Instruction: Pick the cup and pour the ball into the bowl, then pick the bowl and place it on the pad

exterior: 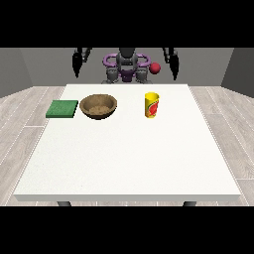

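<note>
Pad (62, 109) left, bowl (98, 106) middle, cup (152, 105) right.

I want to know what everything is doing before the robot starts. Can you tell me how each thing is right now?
cup: upright on the table, nothing touching it
ball: red, up in the air above the table's far edge, not in the cup
bowl: upright on the table, nothing in it
pad: flat, nothing on it
hand at the view's right: raised, holding nothing
hand at the view's left: raised, holding nothing
</note>
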